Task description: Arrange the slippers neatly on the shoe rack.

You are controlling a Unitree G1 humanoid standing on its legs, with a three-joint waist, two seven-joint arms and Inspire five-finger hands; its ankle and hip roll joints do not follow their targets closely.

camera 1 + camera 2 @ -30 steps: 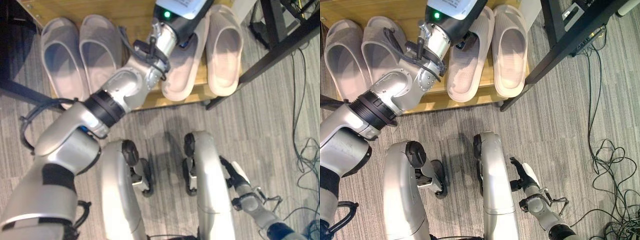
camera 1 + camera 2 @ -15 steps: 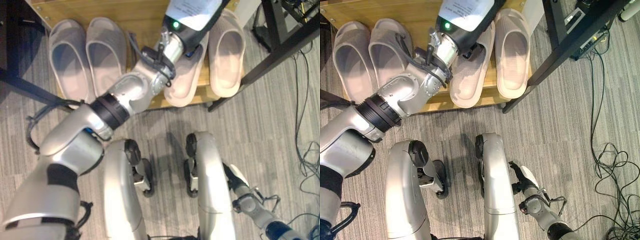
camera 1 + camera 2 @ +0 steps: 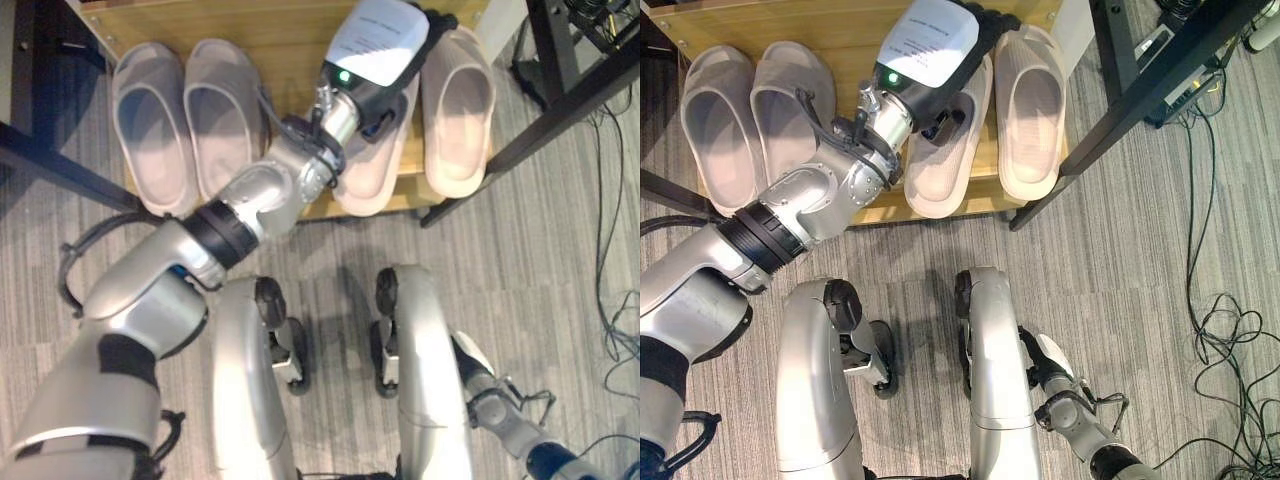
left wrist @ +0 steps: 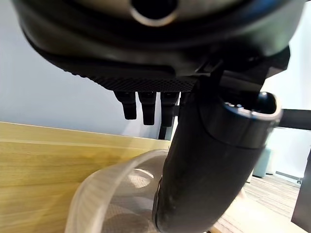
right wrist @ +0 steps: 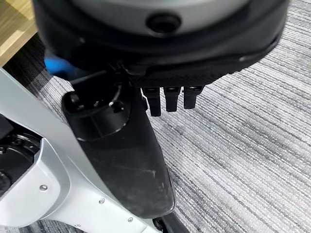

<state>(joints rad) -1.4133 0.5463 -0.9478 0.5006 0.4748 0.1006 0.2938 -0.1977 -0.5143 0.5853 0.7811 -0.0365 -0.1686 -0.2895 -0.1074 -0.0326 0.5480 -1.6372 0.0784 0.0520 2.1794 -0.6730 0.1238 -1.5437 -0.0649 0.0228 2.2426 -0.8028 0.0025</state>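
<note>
Left eye view: four slippers on shoe rack. Left pair at 10 o'clock neat. Left hand, fingers straight, I read as nudging skewed third slipper; fourth straight. Right hand idle, relaxed.

Silver-grey arms, dark robot hand, green light
</note>
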